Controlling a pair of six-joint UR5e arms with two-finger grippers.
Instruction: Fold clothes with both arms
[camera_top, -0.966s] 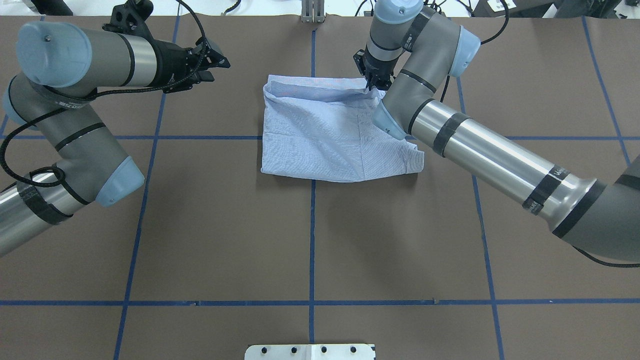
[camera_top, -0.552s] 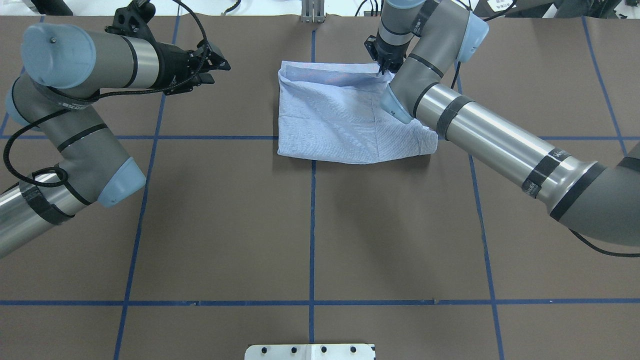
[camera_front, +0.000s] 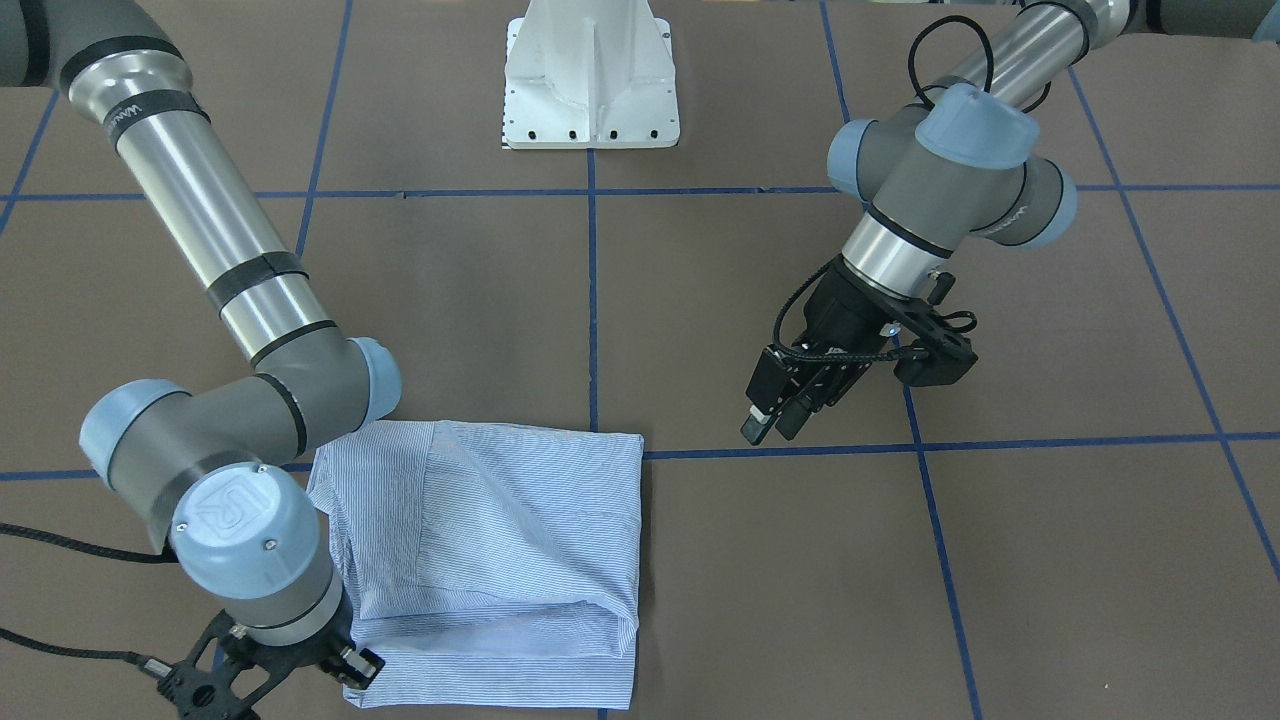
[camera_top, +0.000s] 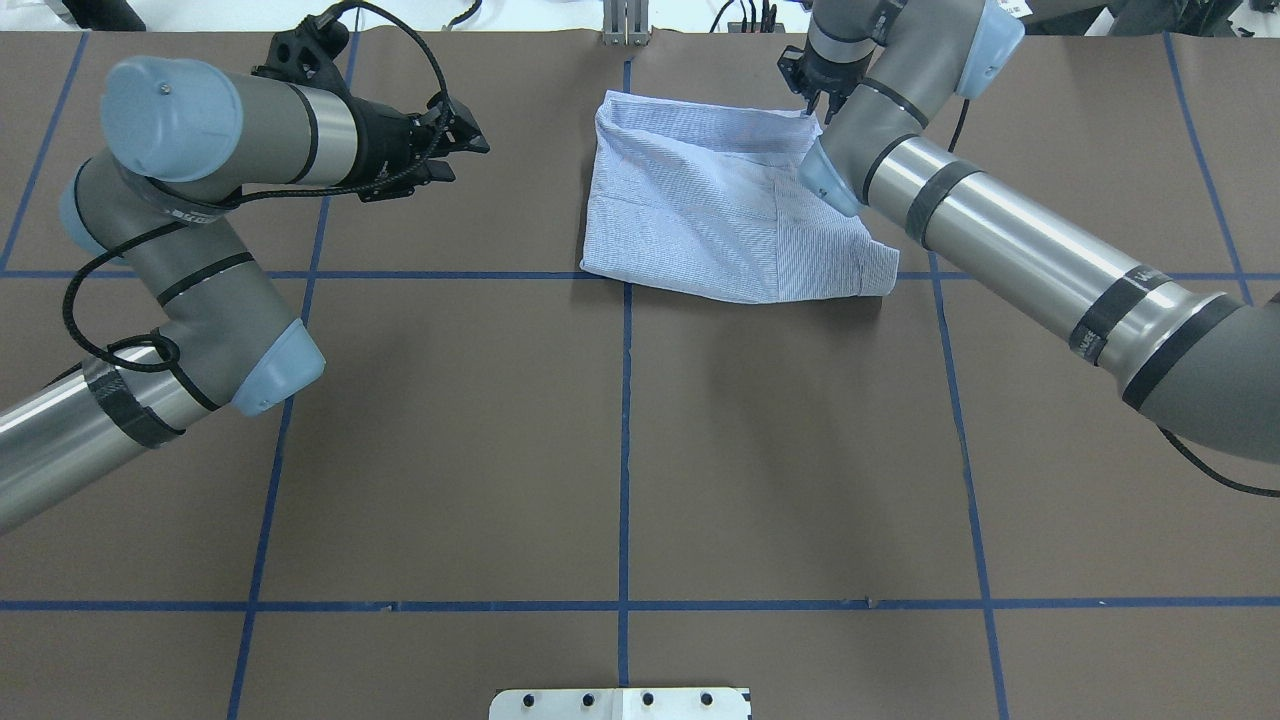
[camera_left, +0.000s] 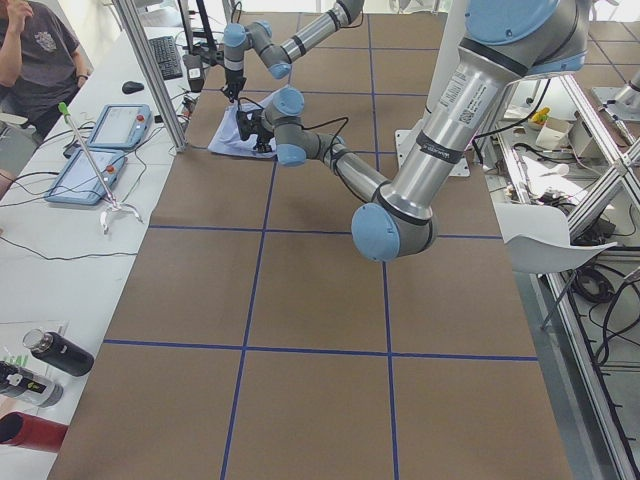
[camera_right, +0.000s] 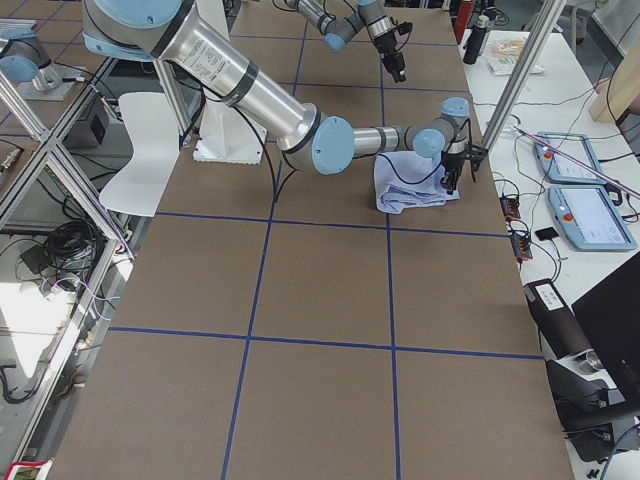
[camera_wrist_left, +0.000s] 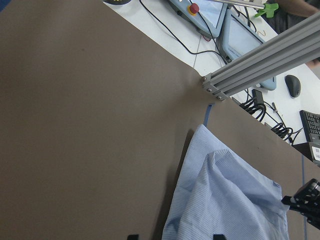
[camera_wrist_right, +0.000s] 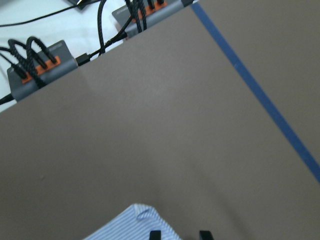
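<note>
The light blue striped shirt (camera_top: 720, 200) lies folded into a rough square at the far middle of the brown table, and also shows in the front view (camera_front: 500, 560). My right gripper (camera_top: 812, 102) is at the shirt's far right corner and opening to let go of it, that edge laid down. In the right wrist view the shirt's corner (camera_wrist_right: 135, 217) lies beside the fingertips (camera_wrist_right: 155, 234). My left gripper (camera_top: 472, 140) hovers open and empty to the shirt's left, apart from it. In the front view the left gripper (camera_front: 770, 428) is tilted down. The left wrist view shows the shirt (camera_wrist_left: 225, 200) ahead.
The table's far edge is just beyond the shirt, with an aluminium post (camera_top: 625, 25) and cable boxes (camera_wrist_right: 40, 70) there. The white pedestal base (camera_front: 592, 90) stands at the robot's side. Blue tape lines (camera_top: 625, 450) cross the brown table (camera_top: 450, 450).
My right gripper has dragged the shirt toward the far edge and to the right. My left arm has shifted a little right, still open.
</note>
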